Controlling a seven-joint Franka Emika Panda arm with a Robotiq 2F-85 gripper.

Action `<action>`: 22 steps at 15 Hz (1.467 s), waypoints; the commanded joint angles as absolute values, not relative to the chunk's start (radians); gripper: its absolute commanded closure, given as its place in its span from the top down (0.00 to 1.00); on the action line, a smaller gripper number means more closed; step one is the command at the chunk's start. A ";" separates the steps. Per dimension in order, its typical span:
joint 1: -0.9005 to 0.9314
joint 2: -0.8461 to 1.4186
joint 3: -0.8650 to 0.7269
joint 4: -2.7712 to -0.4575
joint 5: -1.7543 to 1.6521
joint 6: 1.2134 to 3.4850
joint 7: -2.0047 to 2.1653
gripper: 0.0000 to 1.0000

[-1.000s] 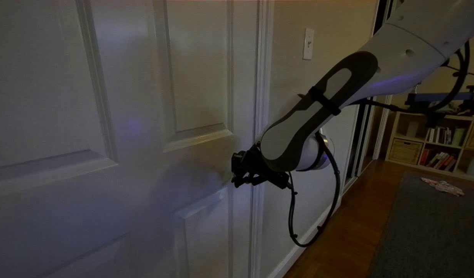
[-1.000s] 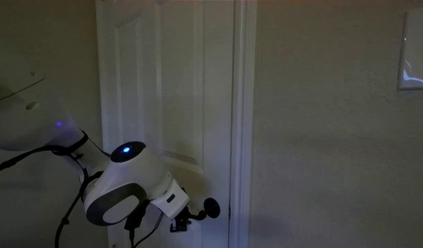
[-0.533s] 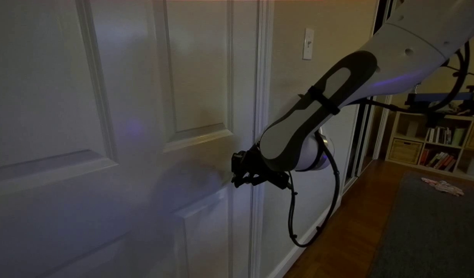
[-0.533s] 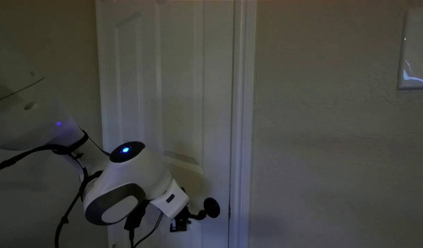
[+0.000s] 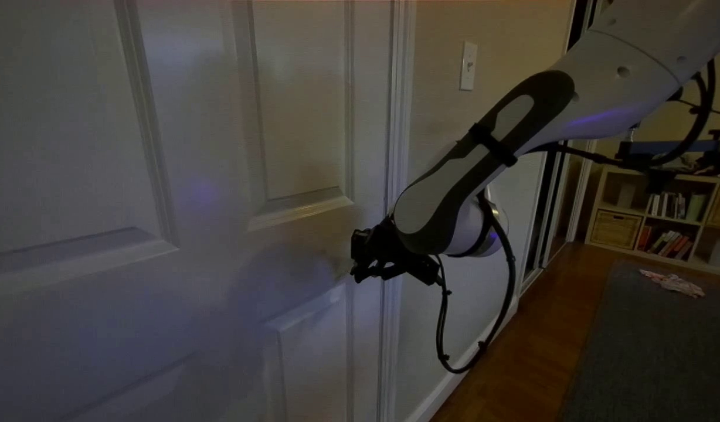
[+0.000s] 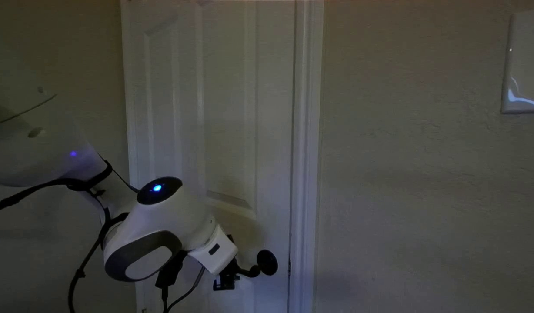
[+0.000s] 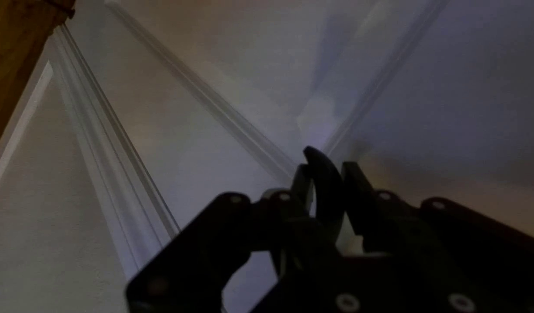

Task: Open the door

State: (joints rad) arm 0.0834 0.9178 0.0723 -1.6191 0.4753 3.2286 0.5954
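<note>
The door [image 5: 207, 275] shows in both exterior views and looks shut, its right edge up against the frame [image 6: 308, 130]. In an exterior view the black handle [image 6: 267, 262] sits low on the door, just left of the frame, and reaches left to the gripper [image 7: 328, 180]. In the wrist view the handle stands between the fingers [image 7: 357, 191], one on each side, and they look clamped on it, though the dark shapes partly merge.

The arm [image 5: 618, 76] slopes down from the right in an exterior view, a black cable [image 5: 510, 287] looped below it. A blue light [image 6: 157, 188] glows on the arm. Right of the frame is the wall [image 5: 436, 88] with a switch [image 5: 468, 66].

On the far right stands a shelf [image 5: 622, 210] with a basket [image 5: 615, 229] and books [image 5: 673, 245]. Nearer, a rug [image 5: 635, 340] lies on the wood floor [image 5: 512, 363], a crumpled cloth [image 5: 673, 283] on its far end.
</note>
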 commanded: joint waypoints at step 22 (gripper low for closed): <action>0.075 0.551 0.049 -1.966 0.509 3.103 0.572 1.00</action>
State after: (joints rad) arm 0.0909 0.5498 0.0527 -2.0070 0.4879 3.1671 0.5528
